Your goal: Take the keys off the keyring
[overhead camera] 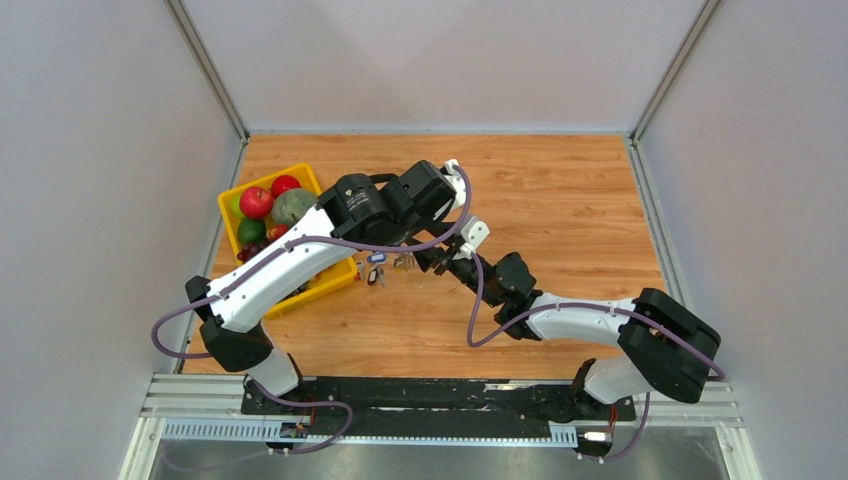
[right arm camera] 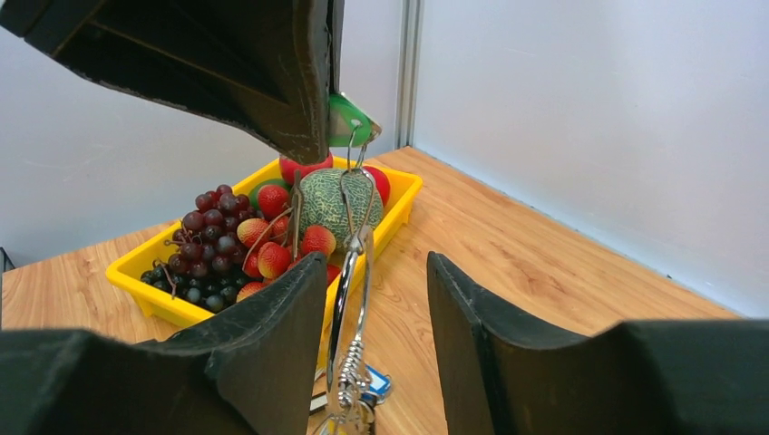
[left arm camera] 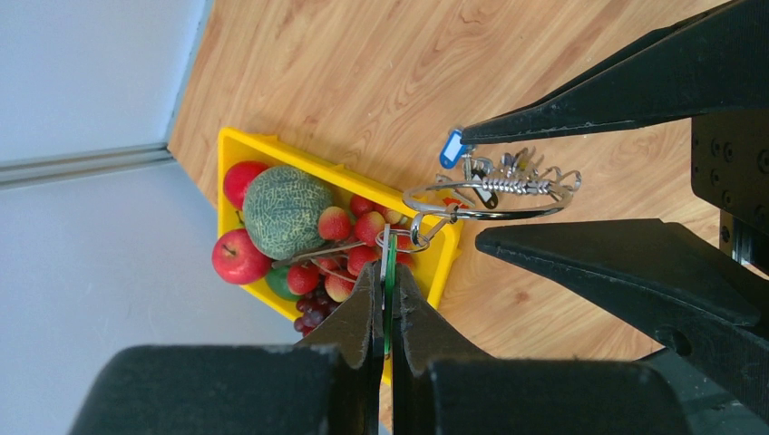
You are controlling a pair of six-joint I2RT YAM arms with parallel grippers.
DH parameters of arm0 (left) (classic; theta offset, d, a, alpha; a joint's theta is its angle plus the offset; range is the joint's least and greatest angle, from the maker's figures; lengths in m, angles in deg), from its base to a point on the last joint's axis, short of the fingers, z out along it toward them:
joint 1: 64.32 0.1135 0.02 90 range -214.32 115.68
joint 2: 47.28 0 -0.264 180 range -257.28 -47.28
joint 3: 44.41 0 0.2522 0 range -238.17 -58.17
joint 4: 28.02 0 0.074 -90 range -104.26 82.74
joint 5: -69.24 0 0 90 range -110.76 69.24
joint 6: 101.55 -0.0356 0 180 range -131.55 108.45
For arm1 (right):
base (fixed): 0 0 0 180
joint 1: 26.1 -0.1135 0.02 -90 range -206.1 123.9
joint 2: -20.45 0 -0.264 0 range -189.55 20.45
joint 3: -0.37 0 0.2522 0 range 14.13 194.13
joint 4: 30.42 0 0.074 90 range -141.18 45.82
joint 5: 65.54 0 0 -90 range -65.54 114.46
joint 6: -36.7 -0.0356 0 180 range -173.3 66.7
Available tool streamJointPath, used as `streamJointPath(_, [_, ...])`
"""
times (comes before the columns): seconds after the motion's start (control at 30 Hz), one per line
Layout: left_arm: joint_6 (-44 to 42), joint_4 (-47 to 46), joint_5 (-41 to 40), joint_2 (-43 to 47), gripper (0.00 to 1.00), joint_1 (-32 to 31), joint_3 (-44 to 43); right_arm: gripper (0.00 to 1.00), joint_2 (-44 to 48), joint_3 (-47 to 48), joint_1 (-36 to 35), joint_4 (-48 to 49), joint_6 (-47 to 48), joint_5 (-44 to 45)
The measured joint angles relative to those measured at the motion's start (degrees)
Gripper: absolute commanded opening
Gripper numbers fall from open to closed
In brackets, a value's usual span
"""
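Right tool [right arm camera: 374, 265]: jaws wide apart, gripping nothing. The keyring [right arm camera: 349, 299] hangs between them over the desk [right arm camera: 508, 245]. Left tool [left arm camera: 388, 276]: clamped on the green key [right arm camera: 349, 116], from which the keyring hangs. Beyond: yellow fruit basket [right arm camera: 154, 294].

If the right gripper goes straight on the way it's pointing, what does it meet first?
The right gripper has its open fingers either side of the keyring, so that comes first. Beyond it, probably the green tag pinched by the left gripper, then the yellow fruit basket; depth is unclear.
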Motion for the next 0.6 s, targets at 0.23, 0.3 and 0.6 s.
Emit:
streamJointPath(0.23, [0.6,1.0,0.5,-0.8,0.0,0.0,0.0,0.45,-0.3,0.2,-0.2,1.3,0.4,0.4])
streamJointPath(0.3, [0.6,1.0,0.6,-0.9,0.0,0.0,0.0,0.42,-0.3,0.3,-0.3,1.3,0.6,0.7])
streamJointPath(0.6, [0.8,1.1,0.9,-0.9,0.0,0.0,-0.3,0.45,-0.3,0.4,-0.3,1.2,1.6,3.6])
